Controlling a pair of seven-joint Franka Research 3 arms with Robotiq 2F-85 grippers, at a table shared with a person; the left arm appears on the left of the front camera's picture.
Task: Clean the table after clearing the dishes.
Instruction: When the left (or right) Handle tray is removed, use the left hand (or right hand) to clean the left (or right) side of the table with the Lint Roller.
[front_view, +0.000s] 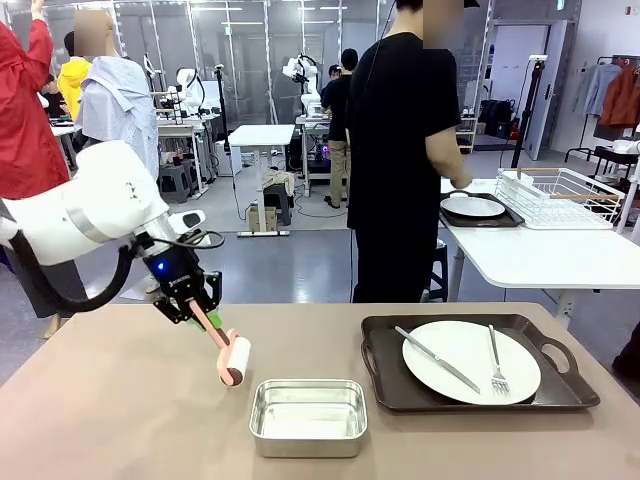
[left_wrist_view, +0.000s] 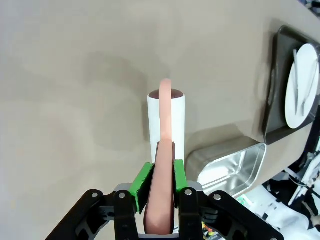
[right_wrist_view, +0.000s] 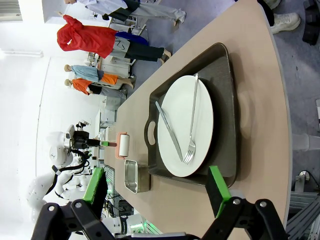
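Gripping: the left gripper (front_view: 200, 312) is clenched on the pink handle of a lint roller (front_view: 237, 362), which sits pinched between the two green pads (left_wrist_view: 142, 180).
Roller: the handle runs straight out past the fingertips, and the white roll is at its far end, down at the table (front_view: 100, 410) top. Whether the roll touches the surface cannot be told.
Roller's place: left half of the table, about midway between near and far edge, just beyond the far left corner of the steel pan (front_view: 308, 417).
Pan: small, square and shiny, at the middle of the table's near edge.
Right gripper (right_wrist_view: 156, 187): fingers spread wide and released, nothing between them. It hangs above the table with the tray lying ahead of the fingertips.
Tray (front_view: 385, 345): dark brown with handles, on the right half of the table, just right of the pan.
Plate (front_view: 470, 375): round and white, centred on the tray, with a knife (front_view: 435, 358) lying diagonally on its left part and a fork (front_view: 497, 368) on its right.
Second tray (front_view: 508, 219): on the white table (front_view: 540, 260) behind, carrying a second plate (front_view: 472, 207), beside a wire rack (front_view: 560, 195).
Person: standing at the white table with a hand (front_view: 460, 185) at the second tray's far edge.
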